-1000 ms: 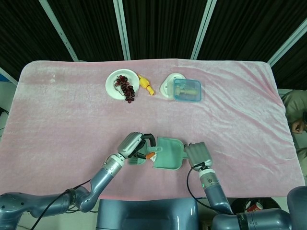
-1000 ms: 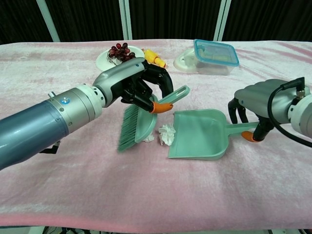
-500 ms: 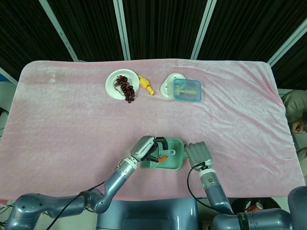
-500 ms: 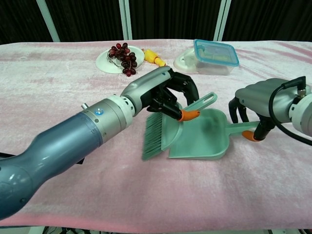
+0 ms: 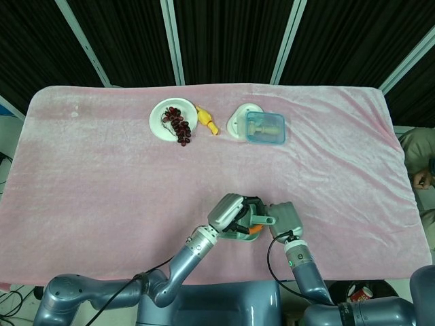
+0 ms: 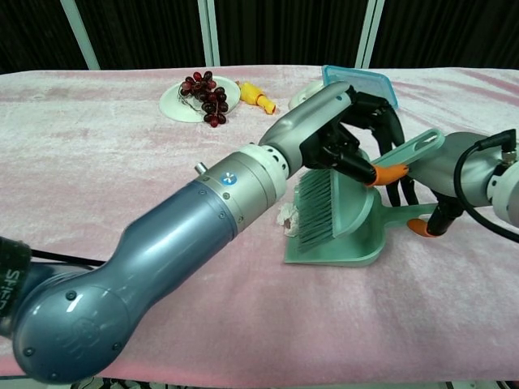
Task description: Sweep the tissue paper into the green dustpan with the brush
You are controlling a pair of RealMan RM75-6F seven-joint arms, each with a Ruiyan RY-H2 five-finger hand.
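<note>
The brush [image 6: 324, 207] is gripped by the left robot hand [image 6: 345, 134], whose fingers are wrapped around the handle, and the bristles are placed over the tray of the green dustpan [image 6: 357, 243]. The dustpan handle is held by the right robot hand [image 6: 442, 174], with the fingers curled down around it, although the grip itself is partly hidden behind the brush handle. The tissue paper [image 6: 288, 217] is seen only as a small white crumpled piece at the left edge of the bristles, just at the open lip of the dustpan; whether it lies fully inside the tray or partly on the pink cloth of the desk [image 6: 122, 138] cannot be decided from the chest view, and in the head view it is covered by the left robot hand [image 5: 231, 214]. The main risk is judged to be that the tissue is left behind or pulled out again: it is light and fluffy, so it can cling to the bristles when the brush is lifted, or slip around the side of the brush instead of going deeper into the tray. A second risk is that the dustpan is pushed or tilted by the brush, because the two handles are very near each other and the two hands could collide. The soft cloth could also catch the tissue at the lip.
</note>
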